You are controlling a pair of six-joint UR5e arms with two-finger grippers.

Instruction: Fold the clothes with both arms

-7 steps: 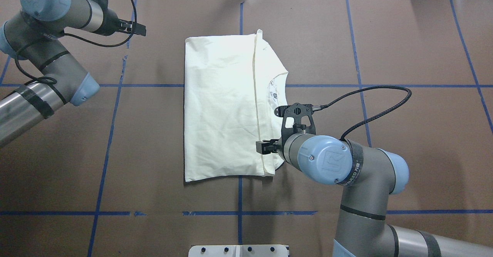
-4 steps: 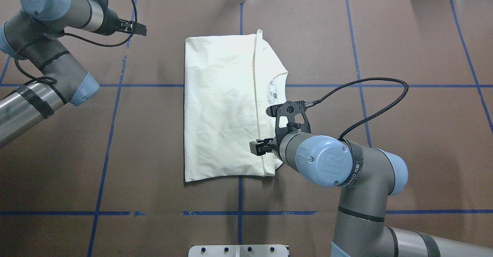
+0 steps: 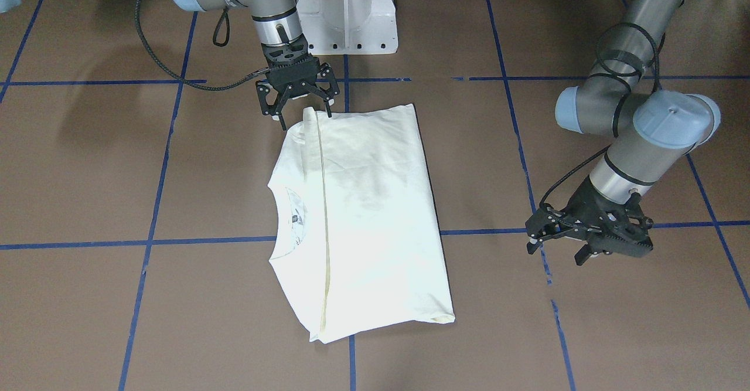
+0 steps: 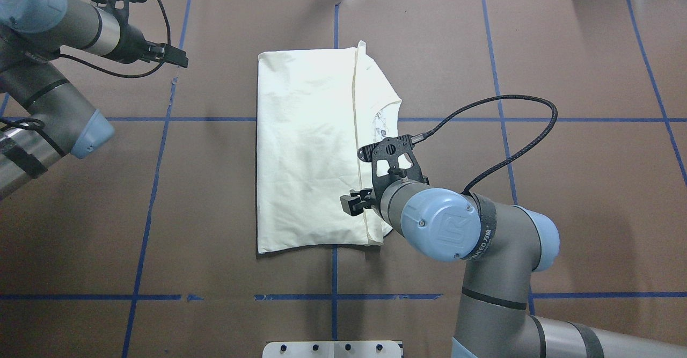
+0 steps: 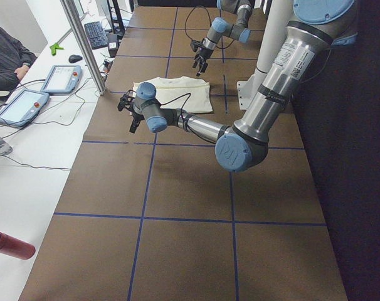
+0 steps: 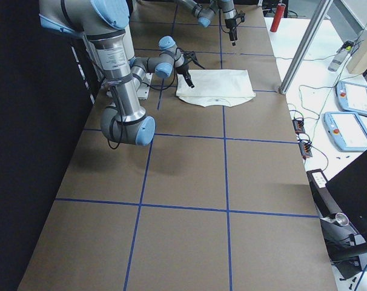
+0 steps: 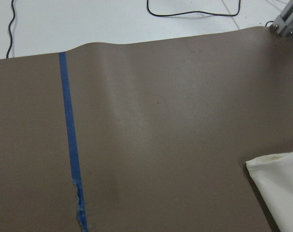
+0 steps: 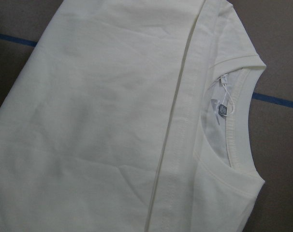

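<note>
One fold looks done on the cream T-shirt (image 4: 306, 148); right end effector (image 3: 303, 108) hovers released over its hem, left end effector (image 3: 556, 250) released aside; more remain.

Open table (image 4: 563, 186) surrounds the shirt (image 4: 306, 148) (right arm (image 4: 445, 224) overhangs one corner).

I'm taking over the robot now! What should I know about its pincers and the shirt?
Right pincer: open, empty, over the shirt's edge nearest the white base.
Left pincer: open, empty, over bare table, apart from the shirt.
Shirt: flat mid-table, plain side up, folded over, collar peeking out.
Done: at least one fold. Left: probably another fold; neither pincer grips cloth yet.
</note>
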